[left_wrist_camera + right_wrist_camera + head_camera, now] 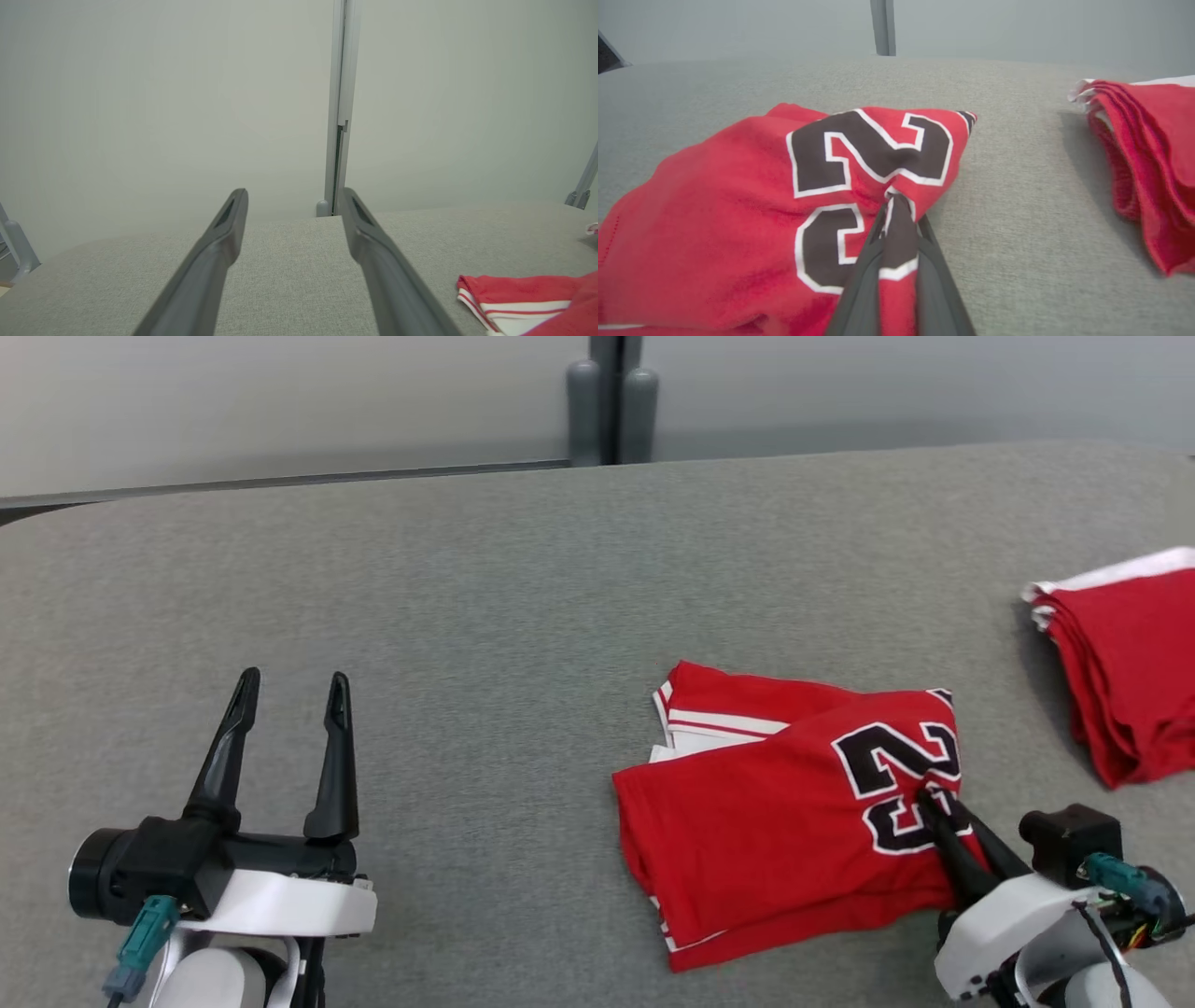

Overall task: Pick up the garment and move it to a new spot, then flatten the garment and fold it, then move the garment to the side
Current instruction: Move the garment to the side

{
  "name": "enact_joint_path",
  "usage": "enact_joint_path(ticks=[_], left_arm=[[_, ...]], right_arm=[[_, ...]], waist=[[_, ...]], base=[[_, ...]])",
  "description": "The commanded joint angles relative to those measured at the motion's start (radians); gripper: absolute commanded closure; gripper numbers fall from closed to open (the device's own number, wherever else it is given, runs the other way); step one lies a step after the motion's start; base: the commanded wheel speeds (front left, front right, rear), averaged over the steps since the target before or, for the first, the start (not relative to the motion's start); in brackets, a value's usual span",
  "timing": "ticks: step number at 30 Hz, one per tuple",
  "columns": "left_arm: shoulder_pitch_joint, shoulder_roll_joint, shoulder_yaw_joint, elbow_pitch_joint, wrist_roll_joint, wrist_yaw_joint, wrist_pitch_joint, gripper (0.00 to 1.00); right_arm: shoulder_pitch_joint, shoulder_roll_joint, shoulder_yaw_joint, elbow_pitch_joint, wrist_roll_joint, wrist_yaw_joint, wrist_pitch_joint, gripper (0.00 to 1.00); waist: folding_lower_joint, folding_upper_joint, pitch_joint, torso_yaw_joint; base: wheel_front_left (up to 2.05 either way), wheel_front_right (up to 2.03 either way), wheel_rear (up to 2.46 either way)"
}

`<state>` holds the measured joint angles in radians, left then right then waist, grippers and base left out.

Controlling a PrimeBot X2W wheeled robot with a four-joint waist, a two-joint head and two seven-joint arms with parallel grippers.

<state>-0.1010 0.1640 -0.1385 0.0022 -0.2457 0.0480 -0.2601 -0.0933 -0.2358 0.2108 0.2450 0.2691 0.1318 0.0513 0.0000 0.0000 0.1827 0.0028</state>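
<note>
Grey table point(467, 569): R pincer point(924, 795) angled low, clamped on red jersey point(775, 821); L pincer point(293, 681) wide open, empty.

The left gripper point(294, 678) holds its fingers spread wide; the right gripper point(930, 796) is pinched closed.

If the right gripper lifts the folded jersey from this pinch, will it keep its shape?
Probably not: the jersey puckers where the right gripper pinches it, so it looks floppy. Its loosely stacked layers would likely hang open from one point. Dragged, it may bunch on the grey cloth table.
</note>
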Motion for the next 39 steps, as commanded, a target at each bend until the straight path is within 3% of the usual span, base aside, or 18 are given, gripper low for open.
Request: enact_joint_path(ticks=[1,7,13,21,27,29,30,39], left_arm=[[-0.01,0.008,0.003,-0.01,0.002,-0.002,-0.003,0.0],[-0.069,0.038,-0.001,-0.048,0.007,-0.015,0.019,0.0],[-0.147,0.049,-0.019,-0.059,0.019,-0.039,0.025,0.0],[-0.235,0.065,-0.047,-0.071,0.035,-0.069,0.019,0.0],[-0.265,0.073,-0.06,-0.073,0.044,-0.083,0.013,0.0],[-0.269,0.078,-0.062,-0.074,0.046,-0.084,0.012,0.0],[-0.268,0.079,-0.063,-0.074,0.046,-0.085,0.012,0.0],[-0.215,0.085,-0.04,-0.046,0.021,-0.071,0.002,0.0]], right_arm=[[-0.028,-0.008,-0.007,-0.007,0.009,-0.002,-0.014,1.0],[-0.18,-0.026,-0.034,0.029,0.014,-0.002,-0.038,1.0],[-0.355,-0.04,-0.147,0.129,-0.012,-0.002,-0.069,1.0],[-0.476,-0.194,-0.385,0.233,-0.036,-0.002,-0.078,1.0],[-0.499,-0.236,-0.503,0.31,-0.01,-0.002,-0.085,1.0],[-0.505,-0.227,-0.53,0.342,-0.005,-0.002,-0.081,0.06],[-0.506,-0.225,-0.545,0.359,-0.007,-0.002,-0.086,0.0],[-0.416,-0.158,-0.593,0.43,-0.049,-0.002,-0.234,0.0]], waist=[[0.0,0.0,0.033,-0.122],[0.0,0.0,0.112,-0.208],[0.0,0.0,0.187,-0.183],[0.0,0.0,0.31,-0.108],[0.0,0.0,0.369,-0.077],[0.0,0.0,0.382,-0.072],[0.0,0.0,0.385,-0.071],[0.0,0.0,0.319,-0.107]], base=[[0.0,0.0,0.0],[0.0,0.0,0.0],[0.0,0.0,0.0],[0.0,0.0,0.0],[0.0,0.0,0.0],[0.0,0.0,0.0],[0.0,0.0,0.0],[0.0,0.0,0.0]])
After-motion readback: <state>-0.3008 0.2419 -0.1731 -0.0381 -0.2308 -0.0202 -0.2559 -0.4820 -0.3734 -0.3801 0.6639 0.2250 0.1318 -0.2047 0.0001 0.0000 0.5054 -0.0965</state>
